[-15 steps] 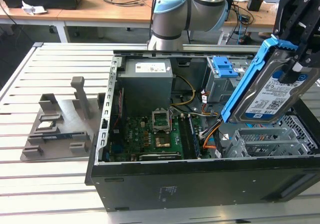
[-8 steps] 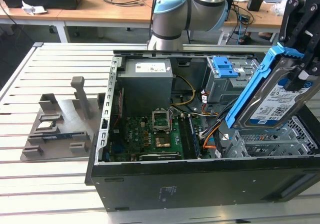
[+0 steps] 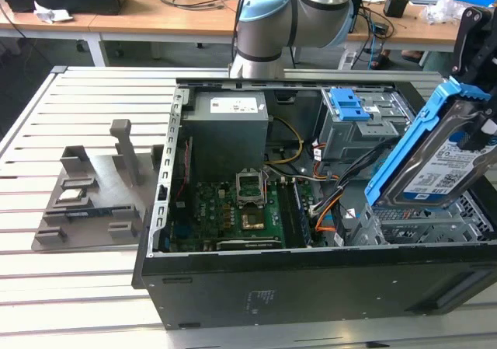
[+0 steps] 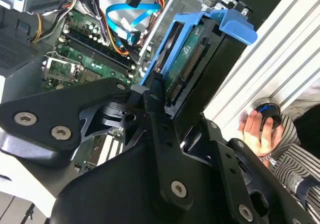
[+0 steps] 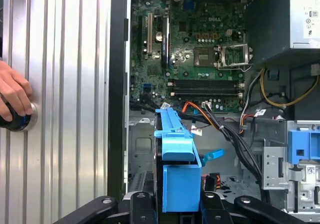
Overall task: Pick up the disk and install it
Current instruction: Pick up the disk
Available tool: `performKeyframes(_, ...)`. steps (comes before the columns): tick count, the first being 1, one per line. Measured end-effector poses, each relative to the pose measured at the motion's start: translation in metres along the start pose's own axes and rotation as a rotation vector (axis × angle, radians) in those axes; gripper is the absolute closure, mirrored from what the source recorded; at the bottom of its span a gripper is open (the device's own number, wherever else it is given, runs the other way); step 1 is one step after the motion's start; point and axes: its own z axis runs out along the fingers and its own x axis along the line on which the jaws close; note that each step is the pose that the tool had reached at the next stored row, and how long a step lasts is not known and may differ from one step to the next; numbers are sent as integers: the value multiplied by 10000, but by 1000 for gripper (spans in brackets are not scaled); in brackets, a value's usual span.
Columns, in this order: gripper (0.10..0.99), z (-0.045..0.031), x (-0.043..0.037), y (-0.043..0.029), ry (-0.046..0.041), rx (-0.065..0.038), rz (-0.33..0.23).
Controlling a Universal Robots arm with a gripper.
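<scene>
Closest to the lens, the black gripper is clenched on one short end of the disk, its fingers pressing the two flat faces.

In the exterior view the disk hangs in the air over the drive bay, at the corner of the open computer case on the exterior view's right. Its long axis runs steeply, leaning rather than plumb. The free end, opposite the blue carrier tab, points down into the case, and the label face is turned toward the exterior camera.

Installing it well likely means squaring the carrier's blue rails with the bay before any descent, then travelling straight along the long axis without twisting. The orange and black cables beside the bay could snag that leading end.

Further off lies the motherboard. A person's hand rests on a round knob on the slatted table.
</scene>
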Motion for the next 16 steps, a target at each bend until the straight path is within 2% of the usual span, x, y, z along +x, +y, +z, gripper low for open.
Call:
performKeyframes(6, 725, 31, 13, -161, 1, 0, 19)
performKeyframes(16, 725, 76, 37, -211, 2, -1, 54)
